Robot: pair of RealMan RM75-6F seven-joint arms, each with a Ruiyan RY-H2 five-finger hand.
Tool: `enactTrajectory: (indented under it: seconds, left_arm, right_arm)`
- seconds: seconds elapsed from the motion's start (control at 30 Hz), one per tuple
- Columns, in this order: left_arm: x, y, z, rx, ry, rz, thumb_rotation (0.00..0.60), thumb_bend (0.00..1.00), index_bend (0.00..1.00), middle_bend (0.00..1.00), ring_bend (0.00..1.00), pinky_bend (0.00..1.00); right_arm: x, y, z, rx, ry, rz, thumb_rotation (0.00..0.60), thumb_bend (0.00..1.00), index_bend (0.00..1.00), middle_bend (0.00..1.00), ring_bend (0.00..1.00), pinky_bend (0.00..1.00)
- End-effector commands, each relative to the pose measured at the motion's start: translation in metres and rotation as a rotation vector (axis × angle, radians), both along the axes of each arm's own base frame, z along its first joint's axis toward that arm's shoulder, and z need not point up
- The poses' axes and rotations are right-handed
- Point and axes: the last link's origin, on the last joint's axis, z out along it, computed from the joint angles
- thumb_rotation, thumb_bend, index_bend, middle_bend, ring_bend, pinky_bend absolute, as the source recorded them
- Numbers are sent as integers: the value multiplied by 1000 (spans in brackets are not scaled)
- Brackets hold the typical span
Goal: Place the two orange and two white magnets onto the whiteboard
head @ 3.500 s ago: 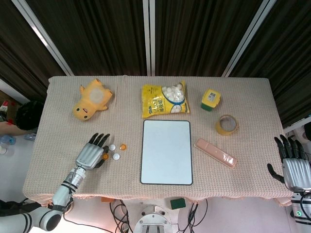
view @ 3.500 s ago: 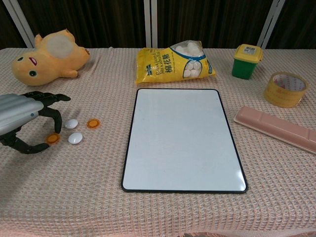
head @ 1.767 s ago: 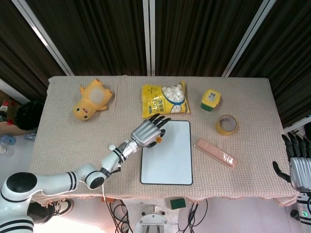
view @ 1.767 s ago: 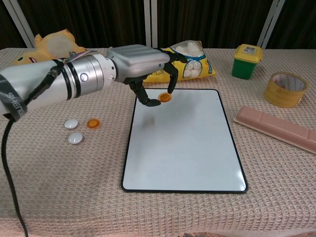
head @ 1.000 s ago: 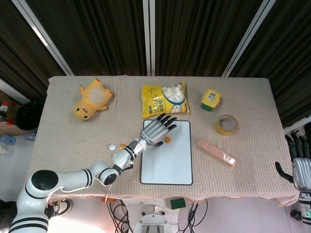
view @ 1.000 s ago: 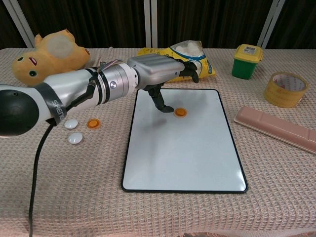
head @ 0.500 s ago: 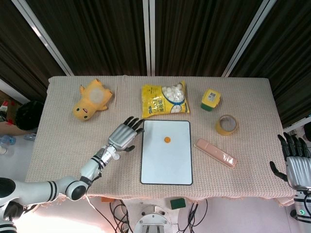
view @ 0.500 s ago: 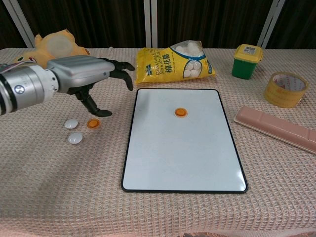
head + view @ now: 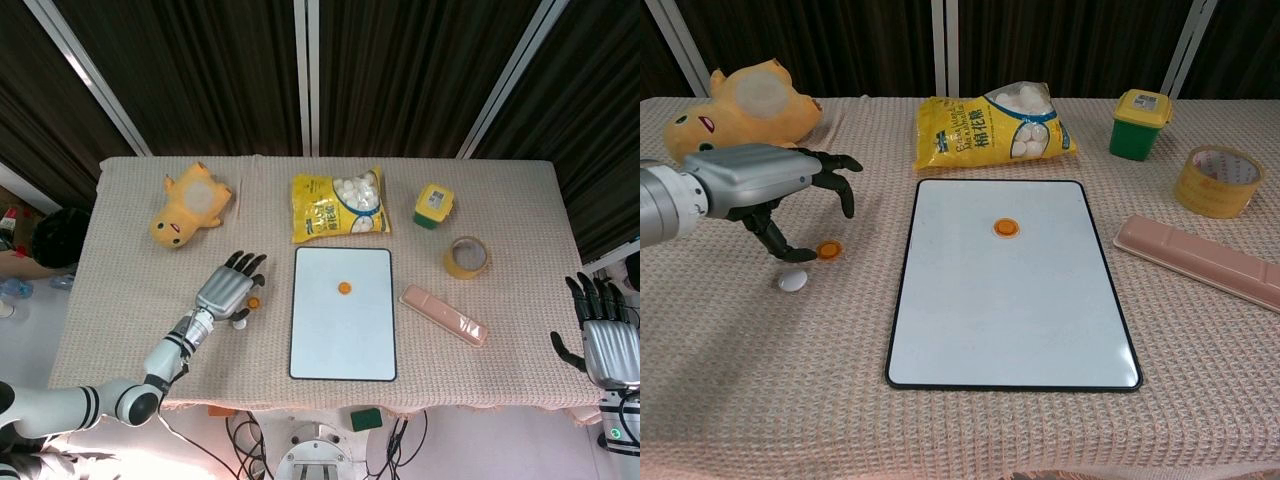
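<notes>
Since the earlier frames the left hand (image 9: pixel 225 291) has left the whiteboard (image 9: pixel 343 340) and drawn back to the loose magnets left of it, leaving one orange magnet (image 9: pixel 343 288) stuck on the board's upper middle. In the head view that hand hovers with fingers spread and nothing in them, likely lining up the next pick. A second orange magnet (image 9: pixel 254 300) shows by its fingertips and a white magnet (image 9: pixel 240 322) below it, both left of the whiteboard. The right hand (image 9: pixel 601 340) idles open far right of the board.

In the chest view the left hand (image 9: pixel 755 185) arches over the second orange magnet (image 9: pixel 827 249) and the white magnet (image 9: pixel 792 281), thumb lowered beside them. The other white one is hidden, presumably under the hand.
</notes>
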Motion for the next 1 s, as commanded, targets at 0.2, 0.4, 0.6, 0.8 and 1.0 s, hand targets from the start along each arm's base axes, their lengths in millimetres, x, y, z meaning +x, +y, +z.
enactTrajectory:
  seconds: [0.2, 0.4, 0.6, 0.8, 1.0]
  left_arm:
    - [2, 0, -6, -10, 4, -11, 599, 228, 365, 0, 0, 45]
    - [1, 1, -7, -4, 18, -14, 598, 248, 384, 0, 0, 45]
    - [2, 2, -8, -6, 28, -18, 600, 262, 412, 0, 0, 45]
    - [2, 2, -10, -7, 29, -19, 600, 264, 413, 0, 0, 45]
    - [0, 1, -8, -4, 36, -16, 600, 264, 392, 0, 0, 44]
  right_arm:
    - [-1, 0, 0, 4, -1, -4, 600, 303, 0, 0, 0, 0]
    - [-2, 0, -1, 3, -1, -8, 600, 303, 0, 0, 0, 0]
    - [-2, 0, -1, 3, -3, -12, 600, 303, 0, 0, 0, 0]
    - [-3, -1, -1, 3, -3, -14, 600, 303, 0, 0, 0, 0]
    - [-3, -1, -3, 8, -2, -15, 600, 303, 0, 0, 0, 0]
